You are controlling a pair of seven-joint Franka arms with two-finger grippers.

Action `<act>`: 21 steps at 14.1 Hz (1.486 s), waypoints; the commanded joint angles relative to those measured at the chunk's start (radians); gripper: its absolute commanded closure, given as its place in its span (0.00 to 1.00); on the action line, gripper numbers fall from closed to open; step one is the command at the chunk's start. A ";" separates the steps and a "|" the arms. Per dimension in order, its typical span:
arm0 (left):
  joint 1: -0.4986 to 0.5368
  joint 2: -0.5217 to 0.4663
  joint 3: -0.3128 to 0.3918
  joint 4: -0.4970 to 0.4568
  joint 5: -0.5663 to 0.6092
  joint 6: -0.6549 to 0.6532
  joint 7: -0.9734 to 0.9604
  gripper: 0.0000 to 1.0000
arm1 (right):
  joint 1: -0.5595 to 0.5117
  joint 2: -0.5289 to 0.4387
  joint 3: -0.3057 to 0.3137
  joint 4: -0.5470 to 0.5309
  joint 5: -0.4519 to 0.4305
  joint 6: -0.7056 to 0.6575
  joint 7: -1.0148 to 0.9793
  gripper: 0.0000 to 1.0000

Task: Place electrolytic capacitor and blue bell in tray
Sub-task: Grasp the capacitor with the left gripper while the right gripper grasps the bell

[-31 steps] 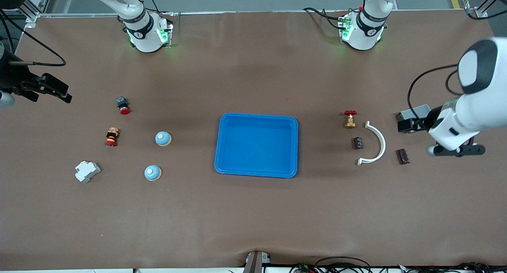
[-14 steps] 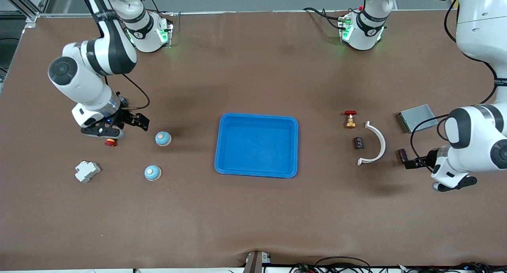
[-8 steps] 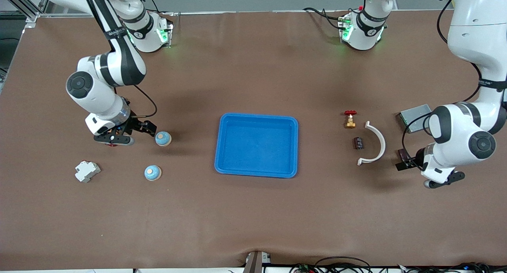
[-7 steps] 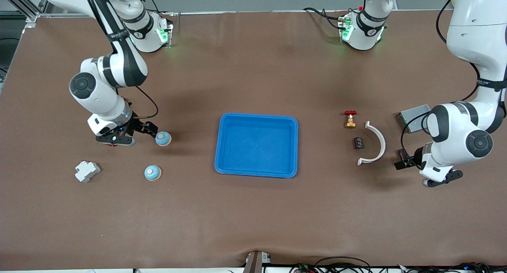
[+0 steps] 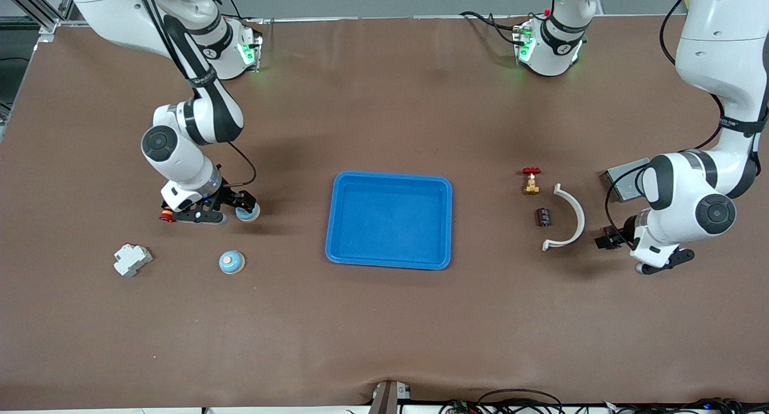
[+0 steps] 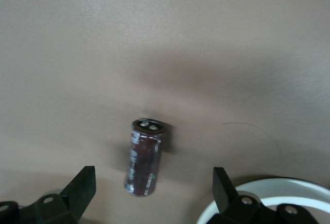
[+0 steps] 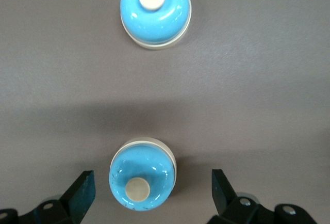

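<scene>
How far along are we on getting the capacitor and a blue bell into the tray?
Nothing is placed yet: the tray is empty. The right gripper, fingers open, is over the blue bell farther from the front camera. The left gripper, also open, is over the table by the capacitor, which lies on the mat. Both grasps and both placements remain.

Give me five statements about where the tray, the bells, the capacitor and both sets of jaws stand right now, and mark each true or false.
1. The tray holds nothing. True.
2. The right gripper has its jaws shut on a blue bell. False: the jaws are open, spread either side of the bell.
3. A second blue bell sits nearer the front camera. True.
4. The electrolytic capacitor is already lifted. False: it lies on the table.
5. The left gripper has open jaws over the capacitor. True.
</scene>
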State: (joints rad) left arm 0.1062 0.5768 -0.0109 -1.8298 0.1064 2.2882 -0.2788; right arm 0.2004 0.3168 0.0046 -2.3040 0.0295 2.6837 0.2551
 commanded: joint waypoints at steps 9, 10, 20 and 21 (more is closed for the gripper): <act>0.012 0.021 -0.003 -0.016 0.045 0.017 0.056 0.00 | 0.088 0.068 -0.006 -0.009 -0.003 0.074 0.110 0.00; 0.012 0.023 -0.003 -0.016 0.045 0.017 0.056 0.00 | 0.088 0.076 -0.006 -0.009 -0.003 0.088 0.110 0.00; 0.012 0.040 -0.003 -0.006 0.045 0.020 0.056 0.48 | 0.079 0.104 -0.011 -0.006 -0.005 0.122 0.099 0.34; 0.012 0.040 -0.003 -0.006 0.045 0.019 0.056 0.56 | 0.079 0.102 -0.011 -0.005 -0.005 0.117 0.108 0.46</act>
State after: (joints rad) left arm 0.1112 0.6127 -0.0108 -1.8400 0.1342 2.2960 -0.2331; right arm 0.2833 0.4196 -0.0072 -2.3047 0.0296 2.7937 0.3470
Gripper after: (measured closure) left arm 0.282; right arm 0.119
